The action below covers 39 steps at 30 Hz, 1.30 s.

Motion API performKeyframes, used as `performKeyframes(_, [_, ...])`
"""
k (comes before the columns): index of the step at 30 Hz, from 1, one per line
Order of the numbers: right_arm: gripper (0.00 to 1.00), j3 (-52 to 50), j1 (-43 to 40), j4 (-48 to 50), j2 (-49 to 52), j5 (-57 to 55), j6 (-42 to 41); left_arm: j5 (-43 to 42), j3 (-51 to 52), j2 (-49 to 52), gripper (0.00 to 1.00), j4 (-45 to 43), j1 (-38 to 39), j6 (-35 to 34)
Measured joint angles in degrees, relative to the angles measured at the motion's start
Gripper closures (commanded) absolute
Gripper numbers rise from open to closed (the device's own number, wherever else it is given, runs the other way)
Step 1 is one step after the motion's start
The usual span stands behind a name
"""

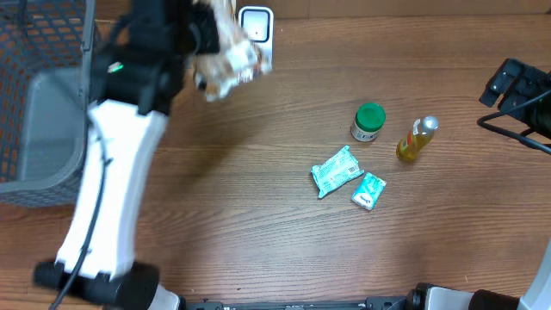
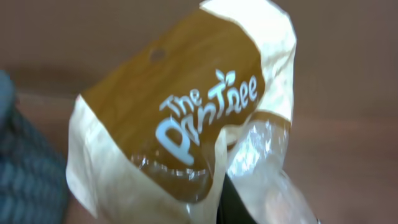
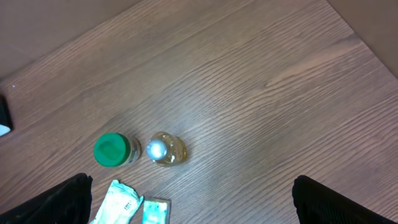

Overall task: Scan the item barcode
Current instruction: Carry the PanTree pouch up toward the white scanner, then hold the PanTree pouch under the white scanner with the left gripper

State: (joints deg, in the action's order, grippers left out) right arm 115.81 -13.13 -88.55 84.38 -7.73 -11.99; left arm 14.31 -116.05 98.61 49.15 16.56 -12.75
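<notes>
Over woodgrain table (image 1: 258,241), crinkly glossy snack bag (image 2: 186,124)

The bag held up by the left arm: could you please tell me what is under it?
The white scanner peeks out to the right of the bag, on the table. The bag covers the scanner's lower left and the wood beneath.

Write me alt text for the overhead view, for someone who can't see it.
The left arm holds a crinkly brown-and-cream snack bag beside a white scanner at the wooden table's far edge. A green-lidded jar, a yellow bottle and two teal packets sit on the table; a grey basket sits at the left.
</notes>
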Motion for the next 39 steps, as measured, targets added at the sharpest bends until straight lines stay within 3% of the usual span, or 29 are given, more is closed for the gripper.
performKeyframes(5, [0.0, 0.0, 0.0, 0.0, 0.02, 0.0, 0.02, 16.68, -0.15, 9.68, 0.96, -16.57, 4.7, 10.47])
performKeyframes(10, [0.0, 0.0, 0.0, -0.02, 0.02, 0.0, 0.04, 28.79, -0.26, 20.22, 0.95, -39.28, 8.46, 28.94])
performKeyframes(12, [0.0, 0.0, 0.0, -0.04, 0.02, 0.02, 0.02, 31.3, -0.28, 24.44, 0.84, -48.89, 9.44, 38.01])
performKeyframes(15, [0.0, 0.0, 0.0, -0.07, 0.02, 0.02, 0.07, 33.33, -0.28, 30.29, 0.81, -63.71, 10.32, 52.15])
performKeyframes(17, [0.0, 0.0, 0.0, 0.0, 0.02, 0.0, 0.02, 33.97, -0.24, 33.77, 0.95, -71.23, 10.49, 60.89])
performKeyframes(19, [0.0, -0.02, 0.0, 0.0, 0.02, 0.0, 0.04, 33.97, -0.24, 37.03, 0.96, -78.09, 10.47, 70.14])
performKeyframes(22, [0.0, -0.02, 0.0, 0.0, 0.02, 0.0, 0.02, 33.0, -0.24, 40.54, 0.96, -81.09, 10.34, 80.02])
performKeyframes(27, [0.0, -0.02, 0.0, 0.0, 0.02, 0.0, 0.04, 31.19, -0.24, 44.19, 0.96, -81.29, 10.32, 86.77])
performKeyframes(39, [0.0, -0.02, 0.0, 0.02, 0.02, 0.0, 0.02, 26.77, -0.26, 44.92, 0.96, -77.13, 10.36, 84.7])
